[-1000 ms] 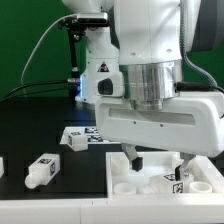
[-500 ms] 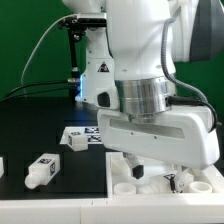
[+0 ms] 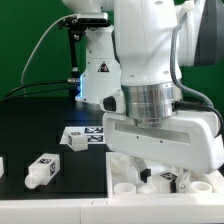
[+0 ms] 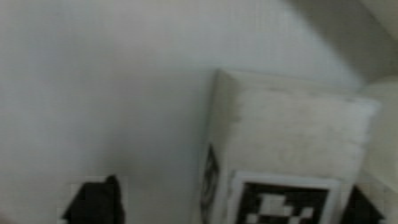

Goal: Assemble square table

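Lying flat by the front edge of the black worktop [image 3: 40, 125], toward the exterior view's right, the large white plastic square slab [image 3: 118, 165] with round corner holes carries one short chunky white leg [image 3: 166, 178] bearing a black-and-white tag sticker, by the slab's front edge. Directly over that leg hangs the white arm's claw [image 3: 158, 174], low, yet its broad body leaves most of the leg in view from where I stand. In the wrist view the leg [image 4: 285, 130] sits right within the claw's reach and looks to lie on its side, its long axis level, though I would not swear to it. One dark fingertip [image 4: 98, 200] shows beside it, apart from the leg's flank with bare slab [image 4: 107, 90] between; the other shows beside the leg's other flank. So the claw is open around the leg, not clamped. To my eye the grasp comes next: the jaws need only close across the leg's short width. A second tagged white leg [image 3: 42, 170] lies loose on the worktop, well apart toward the exterior view's left.
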Controlling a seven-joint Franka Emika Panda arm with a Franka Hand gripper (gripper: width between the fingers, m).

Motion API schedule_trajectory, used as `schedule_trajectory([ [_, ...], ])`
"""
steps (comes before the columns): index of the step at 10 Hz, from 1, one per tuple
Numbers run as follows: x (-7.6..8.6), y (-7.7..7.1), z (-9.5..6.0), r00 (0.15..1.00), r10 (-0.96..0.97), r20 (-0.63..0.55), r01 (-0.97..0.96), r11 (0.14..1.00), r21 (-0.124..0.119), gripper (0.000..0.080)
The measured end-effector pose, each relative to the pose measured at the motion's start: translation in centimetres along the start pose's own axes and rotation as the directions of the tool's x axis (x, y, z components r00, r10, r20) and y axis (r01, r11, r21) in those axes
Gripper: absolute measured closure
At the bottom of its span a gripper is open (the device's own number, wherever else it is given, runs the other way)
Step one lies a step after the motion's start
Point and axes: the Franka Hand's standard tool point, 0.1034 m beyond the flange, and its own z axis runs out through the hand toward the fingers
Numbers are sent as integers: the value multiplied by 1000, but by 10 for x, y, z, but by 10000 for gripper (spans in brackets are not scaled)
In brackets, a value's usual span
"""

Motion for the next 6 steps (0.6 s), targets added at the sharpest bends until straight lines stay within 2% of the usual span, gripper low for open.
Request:
schedule_trajectory([
  [1,0,0,0,1000,0,0,0,1000,0,536],
  [3,0,0,0,1000,-1,0,1,1000,0,534],
  [5,-1,-1,-20,1000,-14,3,14,1000,13,534],
  [6,-6,4,-32,1000,3,7,-3,1000,21,534],
])
